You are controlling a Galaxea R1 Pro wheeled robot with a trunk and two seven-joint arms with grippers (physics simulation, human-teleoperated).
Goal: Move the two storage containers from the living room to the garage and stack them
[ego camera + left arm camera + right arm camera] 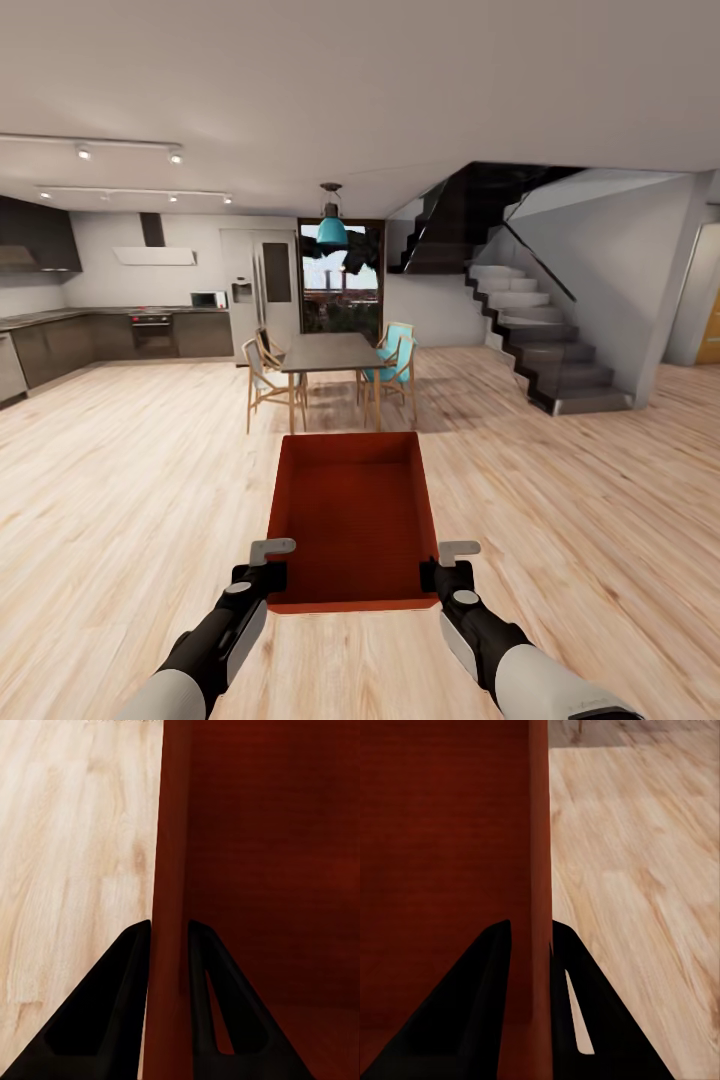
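– Far end? Dark dining table, wooden chairs around it, teal pendant lamp above.
– Right: dark staircase. Left: kitchen counter, microwave on it.

2 arms in head view, each with a white forearm shell running into a glossy black wrist housing. A round grey disc sits on top of each wrist. Left gripper and right gripper hold a red tray. In the wrist views, fingers are matte black, wedge-shaped, with hollowed flanks.
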